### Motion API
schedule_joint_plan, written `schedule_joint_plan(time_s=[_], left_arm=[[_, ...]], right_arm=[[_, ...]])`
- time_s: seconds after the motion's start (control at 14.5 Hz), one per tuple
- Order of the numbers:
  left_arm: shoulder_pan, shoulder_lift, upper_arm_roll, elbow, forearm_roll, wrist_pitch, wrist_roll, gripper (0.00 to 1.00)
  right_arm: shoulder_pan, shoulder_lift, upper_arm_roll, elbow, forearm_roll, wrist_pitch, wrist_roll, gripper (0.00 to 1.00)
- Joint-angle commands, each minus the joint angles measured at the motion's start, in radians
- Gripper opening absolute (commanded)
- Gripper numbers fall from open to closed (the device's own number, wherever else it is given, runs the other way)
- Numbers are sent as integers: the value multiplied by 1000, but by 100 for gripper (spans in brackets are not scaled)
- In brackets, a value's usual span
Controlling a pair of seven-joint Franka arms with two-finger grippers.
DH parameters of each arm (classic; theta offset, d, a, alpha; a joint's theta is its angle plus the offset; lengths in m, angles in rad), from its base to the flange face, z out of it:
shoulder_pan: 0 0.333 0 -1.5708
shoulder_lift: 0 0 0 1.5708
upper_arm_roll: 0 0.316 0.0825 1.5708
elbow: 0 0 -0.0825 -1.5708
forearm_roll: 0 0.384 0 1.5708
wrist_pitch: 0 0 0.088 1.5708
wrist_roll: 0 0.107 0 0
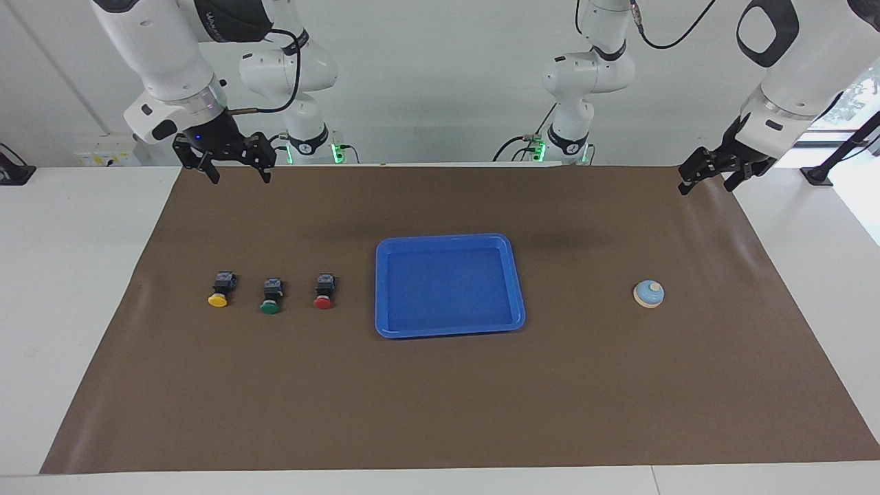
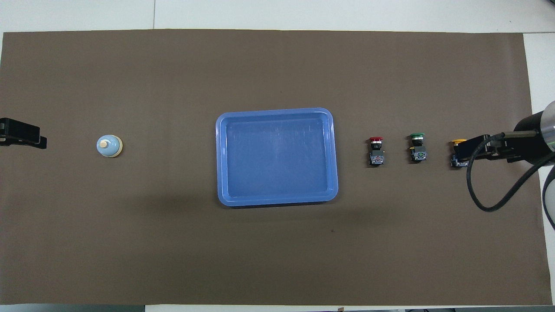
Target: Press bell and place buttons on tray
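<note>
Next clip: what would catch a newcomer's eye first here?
The bright blue tray, empty, mid-mat. Toward the right arm's end, the yellow button, green button and red button lie in a row; the bell sits alone toward the left arm's end. Both arms wait raised.

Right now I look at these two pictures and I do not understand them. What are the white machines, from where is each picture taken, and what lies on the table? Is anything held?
The white machines are two robot arms, each ending in a two-finger gripper. One picture faces them from across the table; the other looks down from above the middle of the table.

On the brown mat lie a blue tray, empty, a small bell toward the left arm's end, and a row of three buttons, yellow, green and red, toward the right arm's end.

The right gripper hangs open and the left gripper waits. Neither holds anything.
</note>
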Motion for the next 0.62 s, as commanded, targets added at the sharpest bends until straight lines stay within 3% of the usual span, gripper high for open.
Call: schedule_joint_plan(time_s=[0.0,0.55], left_arm=[[0,-6,4,5,0,10,-5,100],[3,-10,4,-7,1,21,-6,100]], right_arm=[[-18,-5,6,0,17,-15,-26,100],[-18,-5,6,0,17,-15,-26,100]])
